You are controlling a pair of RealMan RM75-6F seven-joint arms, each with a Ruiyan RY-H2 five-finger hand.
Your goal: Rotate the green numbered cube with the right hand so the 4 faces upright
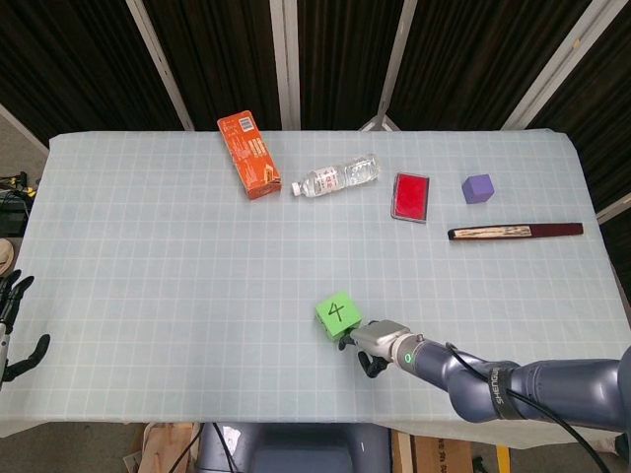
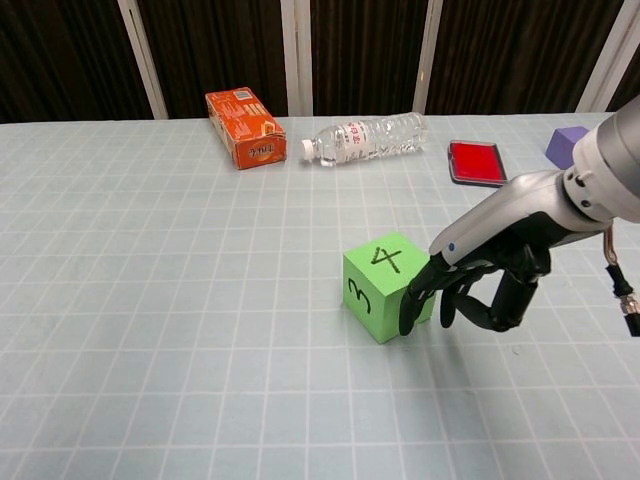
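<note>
The green numbered cube [image 2: 385, 286] sits on the tabletop [image 2: 150, 300] near its front middle, 4 on top and 3 on the side facing the chest camera. The right hand [image 2: 487, 285] is just beside it, fingers [image 2: 412, 305] curled and touching its right face, not clearly gripping. The left hand [image 1: 15, 330] hangs off the tabletop's left edge, fingers apart, empty.

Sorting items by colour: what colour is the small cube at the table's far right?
Purple. The small cube shows best in the head view; in the chest view the right arm partly hides it.
</note>
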